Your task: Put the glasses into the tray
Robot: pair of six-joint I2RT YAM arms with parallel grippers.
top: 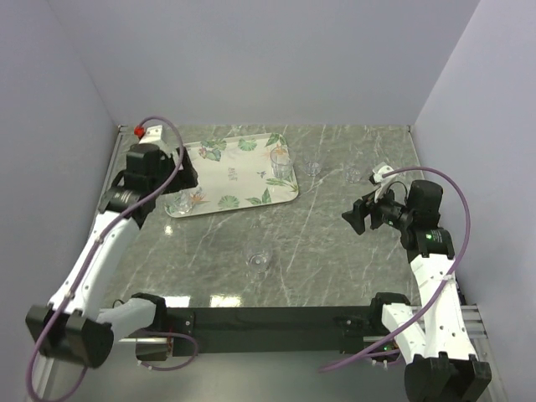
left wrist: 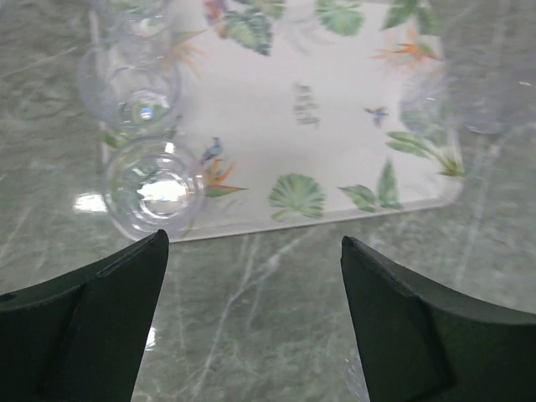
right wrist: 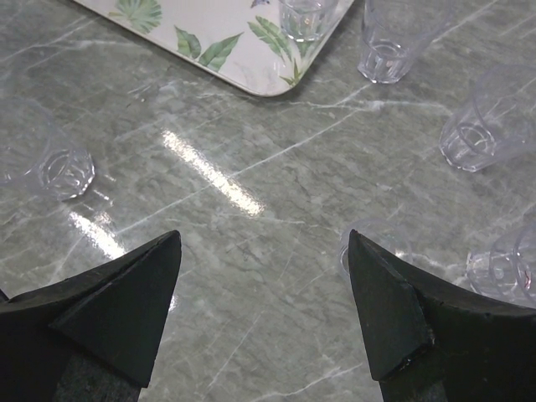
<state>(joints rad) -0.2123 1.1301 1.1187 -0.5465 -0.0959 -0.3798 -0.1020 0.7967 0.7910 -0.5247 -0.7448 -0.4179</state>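
Observation:
The leaf-print tray (top: 243,167) lies at the back left of the marble table. Clear glasses stand in it: one at its right end (top: 281,164) and two at its near left corner (top: 179,203), seen close in the left wrist view (left wrist: 155,184). My left gripper (top: 188,176) hovers open and empty at the tray's near left edge (left wrist: 253,243). Other glasses stand on the table right of the tray (top: 314,167), further right (top: 352,174) and alone in the middle (top: 260,261). My right gripper (top: 356,216) is open and empty (right wrist: 264,239) above bare marble.
The right wrist view shows the tray's corner (right wrist: 226,17), one glass in it (right wrist: 306,17), and loose glasses on the marble to the right (right wrist: 486,126), lower right (right wrist: 511,260) and left (right wrist: 50,159). White walls enclose the table on three sides.

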